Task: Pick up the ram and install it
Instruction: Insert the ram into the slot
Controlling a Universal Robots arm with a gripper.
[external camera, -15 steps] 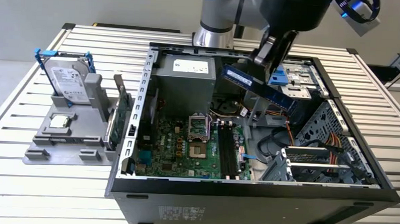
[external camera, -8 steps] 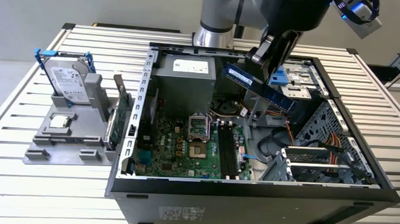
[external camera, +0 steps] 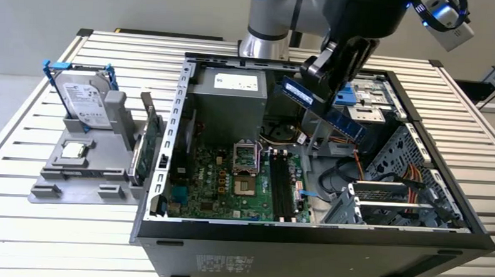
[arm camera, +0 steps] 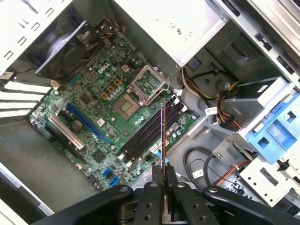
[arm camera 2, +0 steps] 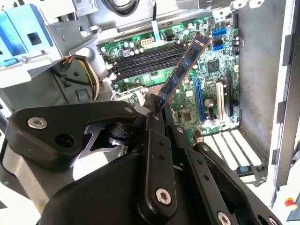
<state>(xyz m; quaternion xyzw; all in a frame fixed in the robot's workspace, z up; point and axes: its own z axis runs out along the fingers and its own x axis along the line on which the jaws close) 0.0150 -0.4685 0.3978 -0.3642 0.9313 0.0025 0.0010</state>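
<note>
The ram [external camera: 324, 110] is a long thin stick with dark chips. It hangs tilted in the air over the open computer case [external camera: 310, 235], with my gripper [external camera: 315, 85] shut on its middle. In the second wrist view the ram [arm camera 2: 185, 65] reaches out from the black fingers [arm camera 2: 154, 117] over the green motherboard [arm camera 2: 187, 98]. The first wrist view shows the ram [arm camera: 163, 136] edge-on, above the row of black memory slots [arm camera: 147, 136], with my gripper [arm camera: 163, 180] clamped on it. The ram stays apart from the slots [external camera: 283, 187].
At the exterior view's left a grey fixture [external camera: 87, 175] holds a hard drive [external camera: 86, 100], a processor [external camera: 76, 150] and an upright green card [external camera: 147, 150]. Inside the case are the power supply [external camera: 228, 106], a blue drive bracket [external camera: 347, 96], cables [external camera: 355, 168] and a metal drive cage [external camera: 395, 195].
</note>
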